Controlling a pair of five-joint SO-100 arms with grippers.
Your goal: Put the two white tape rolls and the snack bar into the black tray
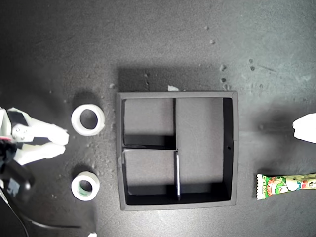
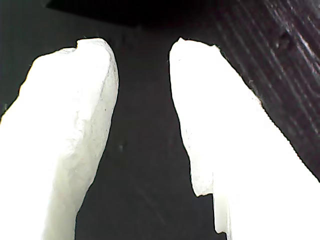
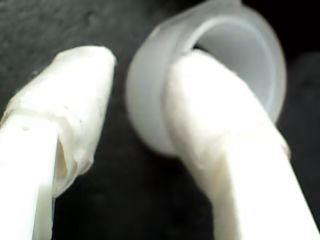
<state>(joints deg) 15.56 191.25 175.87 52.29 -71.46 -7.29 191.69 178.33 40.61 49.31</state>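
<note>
Exterior view dim, corners vignetted; black tray (image 1: 118,148) casts hard shadows. Wrist views blurry up close, white jaws overexposed.

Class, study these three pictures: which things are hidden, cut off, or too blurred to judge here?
- Snack bar: the exterior view's right edge cuts off its far end.
- My first gripper: only a white tip enters at the exterior view's right edge.
- My second gripper: the tape roll is blurred; one finger hides its near wall, so contact is unclear.
- Black tray: shadow hides the floor along its walls.
</note>
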